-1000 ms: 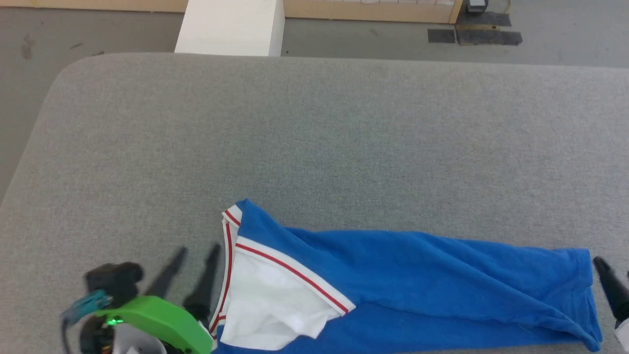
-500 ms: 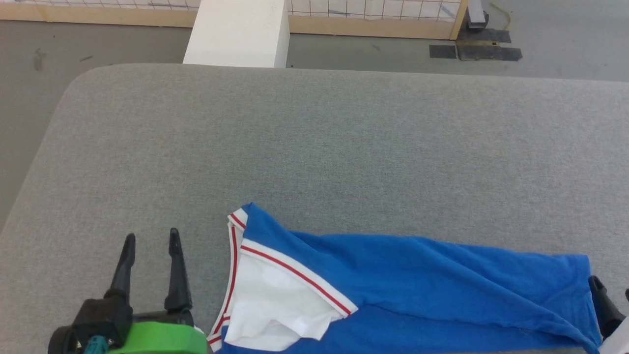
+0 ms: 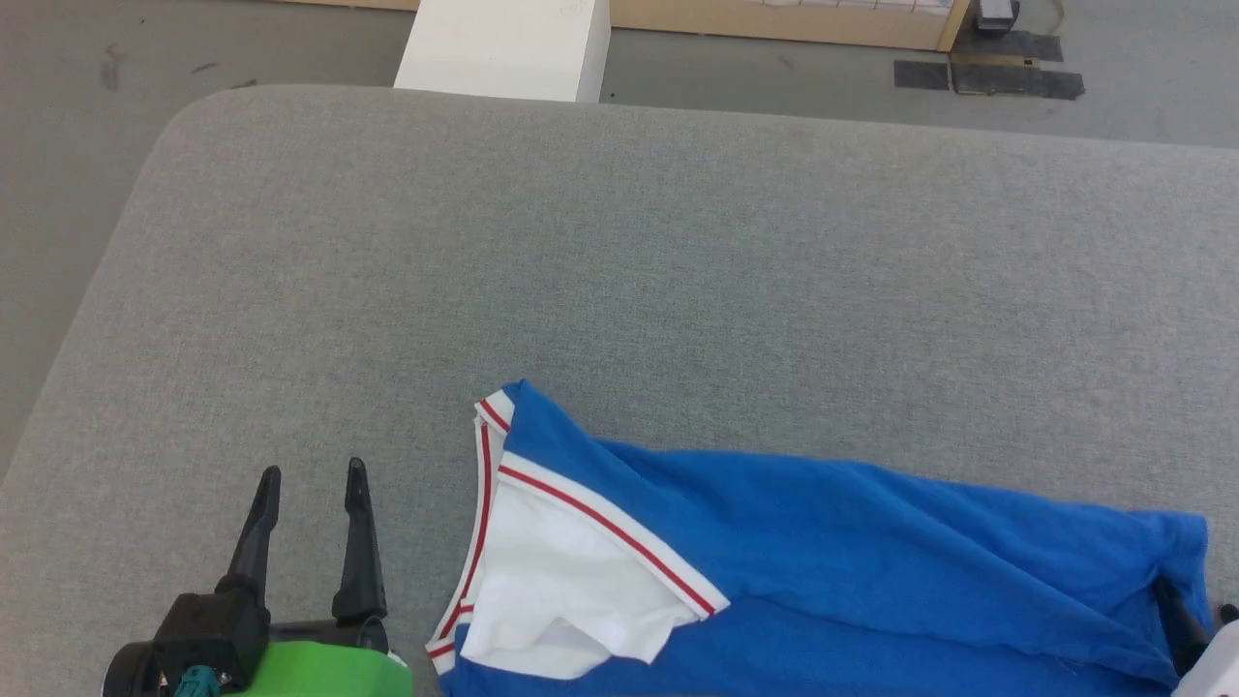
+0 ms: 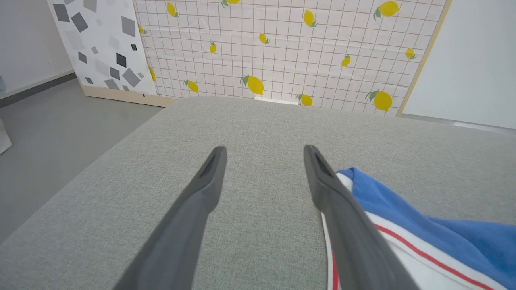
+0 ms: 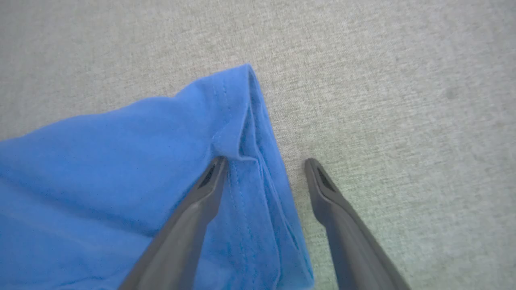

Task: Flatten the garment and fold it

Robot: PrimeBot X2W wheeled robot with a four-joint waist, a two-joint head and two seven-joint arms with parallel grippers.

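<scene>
The garment [image 3: 871, 552], a royal-blue T-shirt, lies in a long folded band across the near part of the grey table, with its white red-striped sleeve [image 3: 561, 581] at the left end. My left gripper [image 3: 313, 471] hovers open just left of the sleeve, apart from it; in the left wrist view this left gripper [image 4: 264, 149] has bare table between its fingers and the garment [image 4: 387, 197] beside the right one. My right gripper [image 3: 1198, 605] is at the blue hem end. In the right wrist view the right gripper [image 5: 265, 160] stands open astride the garment [image 5: 121, 169] hem edge.
The grey padded table [image 3: 619, 242] stretches far beyond the shirt, with a rounded corner at the far left. A white block [image 3: 503, 48] stands on the floor past the far edge. A lemon-patterned panel [image 4: 282, 48] rises behind.
The head camera has shifted. My left gripper swung from tilted beside the sleeve to straight, a little further left. The right gripper moved down at the hem.
</scene>
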